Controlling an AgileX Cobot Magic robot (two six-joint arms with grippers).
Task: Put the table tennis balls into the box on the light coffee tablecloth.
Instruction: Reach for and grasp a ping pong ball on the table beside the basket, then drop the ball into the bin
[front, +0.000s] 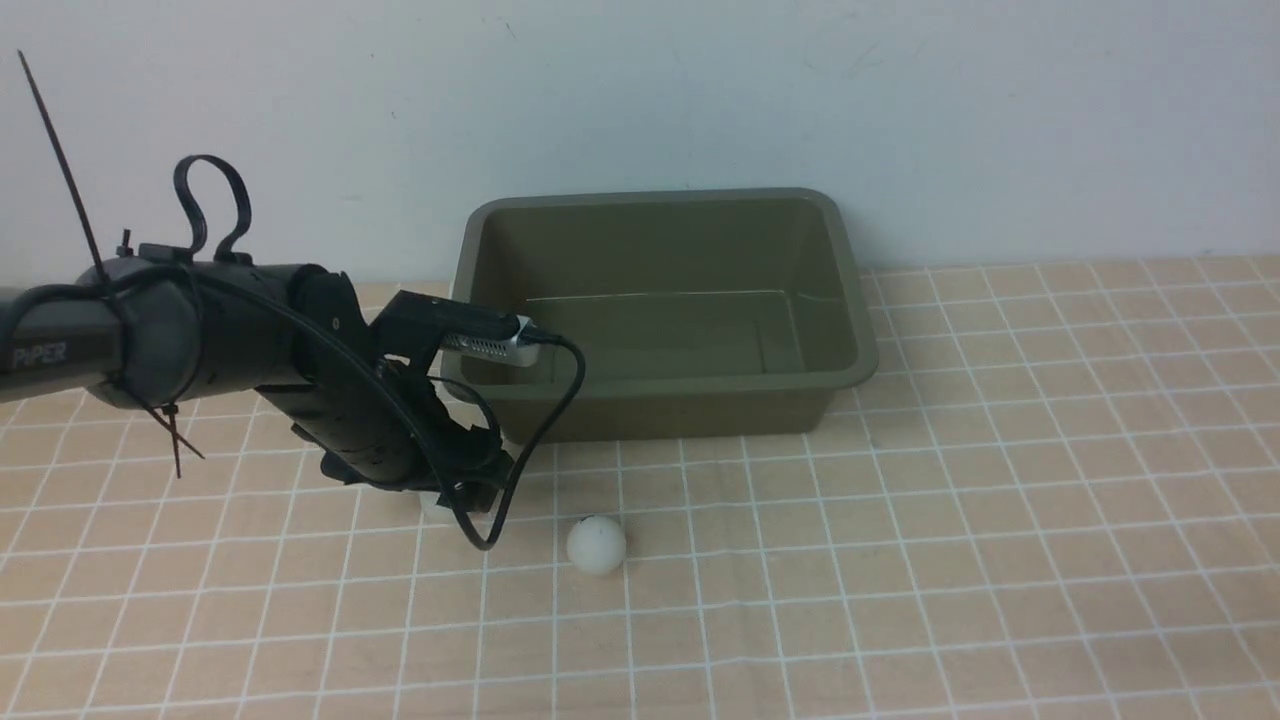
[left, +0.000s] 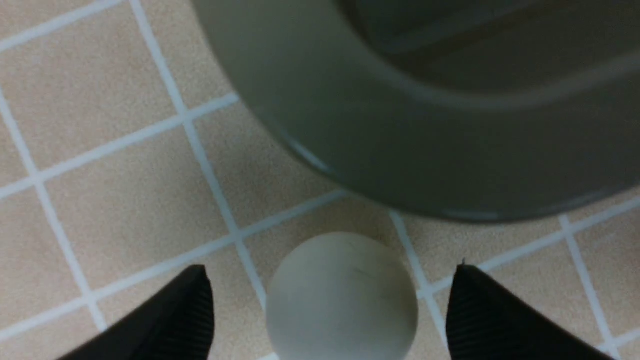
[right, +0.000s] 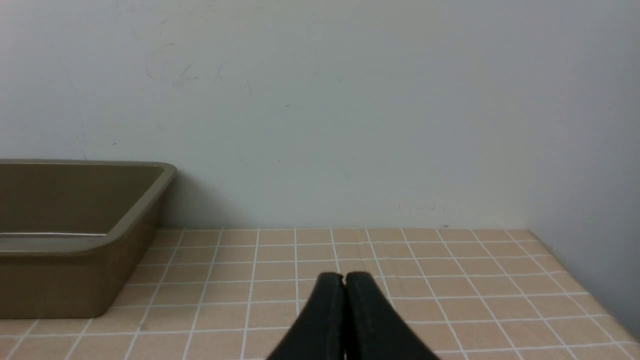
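Note:
One white table tennis ball (left: 342, 300) lies on the light coffee tablecloth (front: 1000, 500) between the fingers of my left gripper (left: 331, 267). That gripper is open, with a gap on each side of the ball. In the front view the left gripper (front: 455, 490) is low over the cloth, just in front of the box's near left corner, and it hides most of this ball (front: 433, 506). A second ball (front: 597, 545) with a small dark mark rests free on the cloth to its right. The olive-green box (front: 680, 410) stands empty behind. My right gripper (right: 344, 276) is shut and holds nothing.
A pale wall rises right behind the box (right: 60, 280). In the right wrist view the cloth ends at a side wall (right: 590, 200). The left arm's black cable (front: 545, 420) loops down in front of the box's near left corner (left: 400, 150).

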